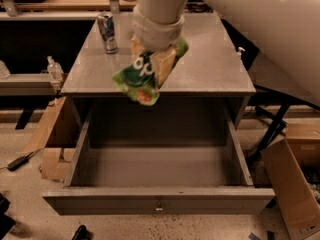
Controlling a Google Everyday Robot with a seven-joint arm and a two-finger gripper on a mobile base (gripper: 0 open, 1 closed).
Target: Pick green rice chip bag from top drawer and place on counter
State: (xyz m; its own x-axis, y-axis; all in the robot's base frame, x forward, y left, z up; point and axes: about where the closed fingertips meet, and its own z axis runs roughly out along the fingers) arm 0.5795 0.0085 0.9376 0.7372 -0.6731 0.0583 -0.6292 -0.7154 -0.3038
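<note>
Hand (159, 59) clenched on green rice chip bag (136, 75), in the air at 12 o'clock of open top drawer (160, 202) | step: place | advice: go on toward 12 o'clock over bare grey bench (215, 64), away from can (106, 32) at 10 o'clock, lower gently, then release.

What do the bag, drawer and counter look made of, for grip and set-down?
Green rice chip bag, held by the gripper over the counter's front edge: thin glossy film, probably plastic; it crumples and glints. Top drawer: matte grey, likely painted sheet metal, going by its thin flat walls. Counter: smooth grey with a faint sheen, seemingly the same metal.
</note>
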